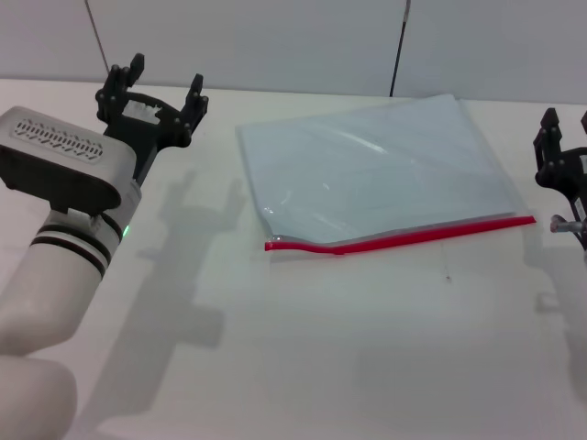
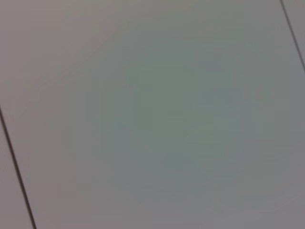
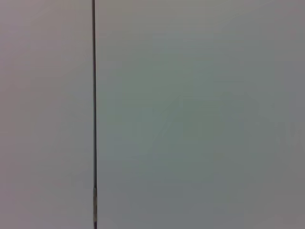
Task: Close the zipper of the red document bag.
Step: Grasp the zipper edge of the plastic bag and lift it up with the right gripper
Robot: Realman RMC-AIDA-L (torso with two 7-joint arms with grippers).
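Pincers hang apart from the red document bag (image 1: pixel 376 170) flat on the surface (image 1: pixel 367 348): left pincer (image 1: pixel 163 87) spread and empty; right pincer (image 1: pixel 567 137) beside the zipper (image 1: pixel 404 238), empty, spread.

The bag (image 1: pixel 376 170) is lying flat on the white table (image 1: pixel 321 348), with the zipper (image 1: pixel 404 236) running along its near edge. The left gripper (image 1: pixel 154 92) is being held up at the far left, fingers spread, well apart from the bag. The right gripper (image 1: pixel 561 137) is being cut off by the right edge.
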